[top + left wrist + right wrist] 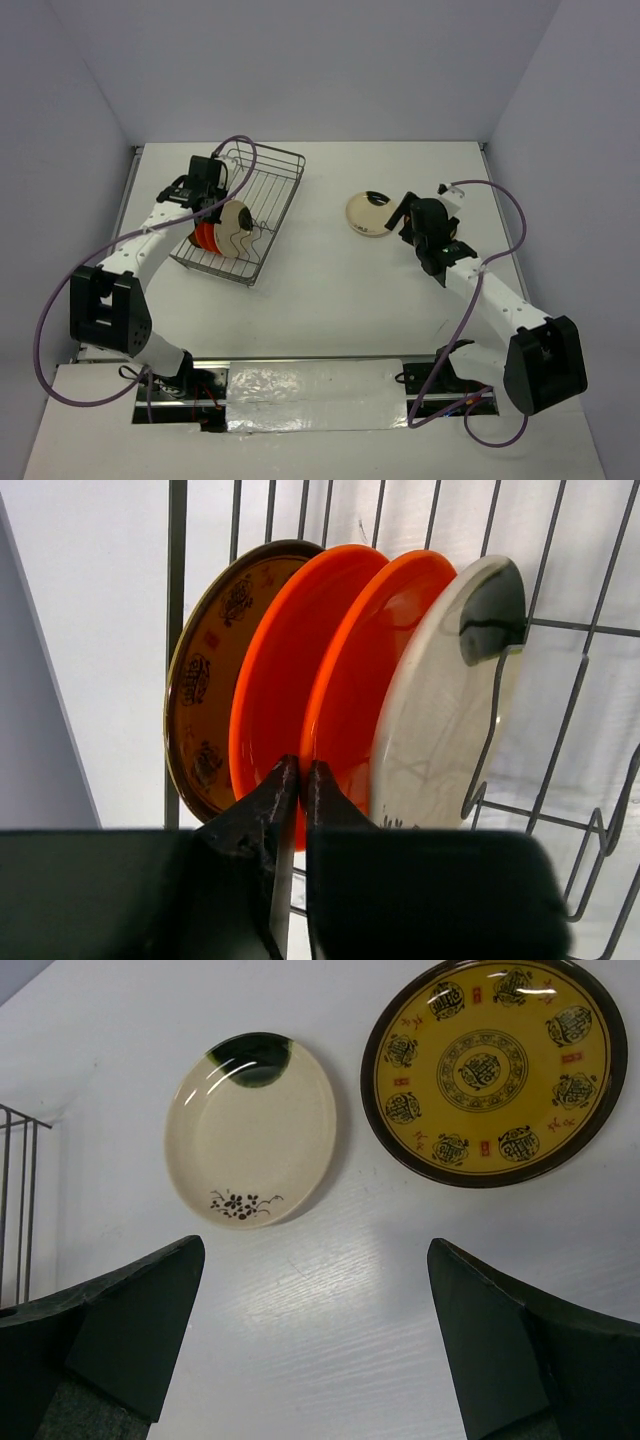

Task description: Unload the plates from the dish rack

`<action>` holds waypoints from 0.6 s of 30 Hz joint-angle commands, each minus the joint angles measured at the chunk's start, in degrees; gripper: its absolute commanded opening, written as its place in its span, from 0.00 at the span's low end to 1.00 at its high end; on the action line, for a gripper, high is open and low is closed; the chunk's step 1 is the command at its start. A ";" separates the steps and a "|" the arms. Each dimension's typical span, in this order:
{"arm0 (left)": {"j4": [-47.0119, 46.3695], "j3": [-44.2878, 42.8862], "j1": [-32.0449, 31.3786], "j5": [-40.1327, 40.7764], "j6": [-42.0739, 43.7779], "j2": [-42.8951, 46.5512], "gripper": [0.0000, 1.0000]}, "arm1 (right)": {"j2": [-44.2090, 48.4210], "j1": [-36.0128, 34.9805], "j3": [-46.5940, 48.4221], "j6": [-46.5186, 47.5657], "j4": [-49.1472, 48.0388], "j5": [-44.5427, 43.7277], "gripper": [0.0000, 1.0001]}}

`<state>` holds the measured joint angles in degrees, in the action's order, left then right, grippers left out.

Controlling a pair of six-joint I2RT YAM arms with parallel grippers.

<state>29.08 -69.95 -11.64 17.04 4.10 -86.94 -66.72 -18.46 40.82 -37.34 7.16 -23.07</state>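
I saw the left gripper (301, 780) with its black fingers (255, 825) pinched almost together on the rim of a glossy orange-red round plate (350, 690). That plate stood on edge in the grey wire dish rack (278, 172) toward the white desk's (330, 290) far-left corner, between another orange-red plate (270, 680) and a dark-blotched cream plate (440, 710). The right gripper (315, 1345) hung, jaws wide apart, over a flat-lying cream plate (250, 1130) and a mustard-gold patterned plate (490, 1070), right of the desk's middle.

Four plates (290, 670) stand in the dish rack (272, 190); two lie to its right.
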 commanded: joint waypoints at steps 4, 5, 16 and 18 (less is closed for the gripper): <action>0.27 -2.19 0.83 0.36 -0.32 -0.08 0.00 | 5.54 -0.79 0.31 1.13 -0.13 -0.13 1.00; 0.54 -2.73 0.83 1.50 0.12 0.71 0.00 | 6.24 -0.70 0.31 1.13 0.05 0.04 1.00; 6.51 -15.12 0.83 -1.21 6.89 12.83 0.00 | 10.56 -3.77 1.72 5.69 -9.04 15.28 1.00; 7.22 -15.91 0.83 -6.01 5.58 14.59 0.00 | 8.89 -6.06 1.63 8.24 -15.83 23.99 1.00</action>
<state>35.77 -82.70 -10.68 17.39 10.09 -76.69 -56.90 -21.85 40.84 -33.65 3.03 -12.32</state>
